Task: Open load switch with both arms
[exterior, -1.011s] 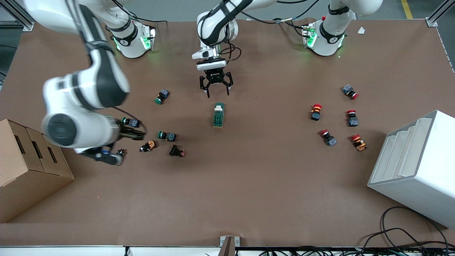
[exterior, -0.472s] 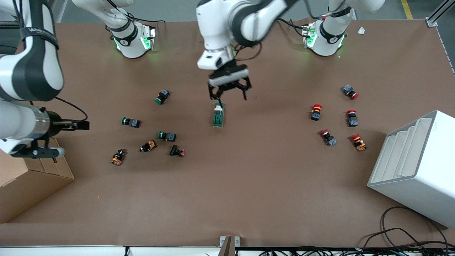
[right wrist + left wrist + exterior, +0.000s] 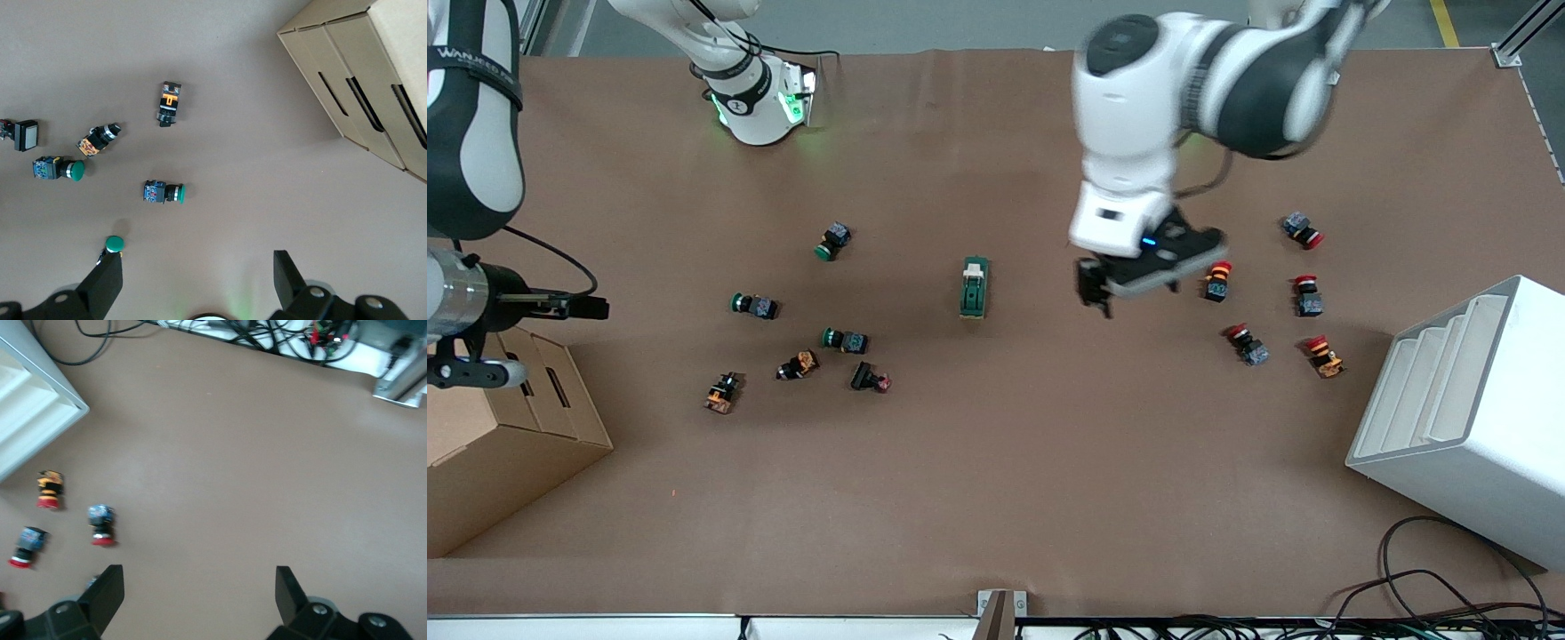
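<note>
- Load switch point(image 3: 975, 287) lies flat at frame centre of the front view, cream lever end toward the bases, untouched; bare table around it probably leaves room for both arms.
- Left gripper point(image 3: 1129, 283) hangs over bare table between the switch and the red push buttons point(image 3: 1217, 280), fingers point(image 3: 107, 592) spread wide, holding nothing.
- Right gripper point(image 3: 197, 283), upper left edge, waits above the cardboard box point(image 3: 507, 418) corner, fingers apart, empty.

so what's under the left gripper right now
Bare brown table. The left gripper, open, hangs above it, beside the red push buttons. The load switch lies apart, toward the right arm's end, uncovered.
</note>
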`<act>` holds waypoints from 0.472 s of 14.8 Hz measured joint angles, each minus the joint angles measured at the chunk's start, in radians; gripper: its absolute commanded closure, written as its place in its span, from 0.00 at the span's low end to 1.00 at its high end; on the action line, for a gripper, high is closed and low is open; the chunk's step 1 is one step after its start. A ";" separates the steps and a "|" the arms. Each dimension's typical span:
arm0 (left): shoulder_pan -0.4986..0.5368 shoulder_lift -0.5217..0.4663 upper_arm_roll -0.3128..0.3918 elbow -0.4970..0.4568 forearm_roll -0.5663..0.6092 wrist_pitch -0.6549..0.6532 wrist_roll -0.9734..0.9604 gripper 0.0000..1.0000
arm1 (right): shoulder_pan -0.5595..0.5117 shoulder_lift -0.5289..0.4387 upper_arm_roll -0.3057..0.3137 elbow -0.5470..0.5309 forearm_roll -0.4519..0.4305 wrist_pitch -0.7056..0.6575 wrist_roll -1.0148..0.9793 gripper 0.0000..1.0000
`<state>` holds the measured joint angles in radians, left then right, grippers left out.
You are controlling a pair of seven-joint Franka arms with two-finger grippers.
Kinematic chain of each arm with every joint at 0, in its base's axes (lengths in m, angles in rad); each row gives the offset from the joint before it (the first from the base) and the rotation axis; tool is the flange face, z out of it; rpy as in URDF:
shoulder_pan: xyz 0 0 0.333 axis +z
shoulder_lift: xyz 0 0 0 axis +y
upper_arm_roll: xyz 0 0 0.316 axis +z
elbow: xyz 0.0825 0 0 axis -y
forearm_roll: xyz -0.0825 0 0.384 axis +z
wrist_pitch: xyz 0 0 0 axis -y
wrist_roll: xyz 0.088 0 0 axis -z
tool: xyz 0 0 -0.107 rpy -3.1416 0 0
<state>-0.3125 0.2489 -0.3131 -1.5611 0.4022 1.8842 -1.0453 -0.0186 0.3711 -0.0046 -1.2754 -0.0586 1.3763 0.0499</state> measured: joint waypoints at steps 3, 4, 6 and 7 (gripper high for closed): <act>0.134 -0.016 0.003 0.055 -0.112 -0.064 0.222 0.00 | 0.000 0.000 0.004 0.011 0.000 -0.002 0.000 0.00; 0.180 -0.028 0.006 0.063 -0.162 -0.073 0.296 0.00 | 0.000 0.000 0.004 0.015 0.000 -0.006 0.000 0.00; 0.260 -0.067 0.024 0.067 -0.232 -0.115 0.459 0.00 | 0.000 0.000 0.006 0.021 0.000 -0.024 0.000 0.00; 0.286 -0.088 0.042 0.067 -0.255 -0.140 0.533 0.00 | 0.000 0.000 0.008 0.023 0.000 -0.033 0.000 0.00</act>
<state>-0.0266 0.1605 -0.2713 -1.4940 0.1477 1.7438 -0.5124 -0.0189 0.3711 0.0035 -1.2524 -0.0589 1.3429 0.0499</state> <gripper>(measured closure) 0.000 0.000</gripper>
